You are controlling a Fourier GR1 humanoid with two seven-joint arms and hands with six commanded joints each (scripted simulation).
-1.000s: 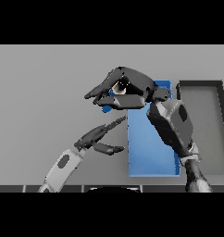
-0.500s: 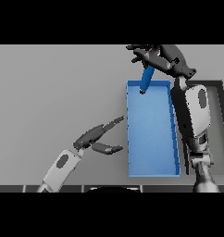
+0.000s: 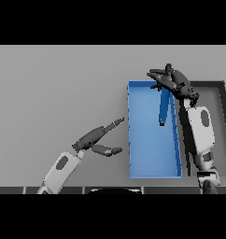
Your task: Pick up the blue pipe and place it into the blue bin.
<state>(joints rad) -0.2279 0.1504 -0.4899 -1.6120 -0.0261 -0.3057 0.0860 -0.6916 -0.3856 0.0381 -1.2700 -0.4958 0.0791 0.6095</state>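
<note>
Head view: right robot hand [image 3: 173, 81], upper right of frame, grips the top end of the blue pipe [image 3: 164, 108], which hangs down over the blue bin [image 3: 132, 135]. Pickup and transport appear complete; release remains. Left robot hand [image 3: 97, 138], lower left of centre, idles with fingers spread.

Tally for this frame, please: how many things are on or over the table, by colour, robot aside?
Blue: 2, the blue pipe and the blue bin.
Dark grey: 1, the grey bin at the right edge.
Total: 3.
</note>
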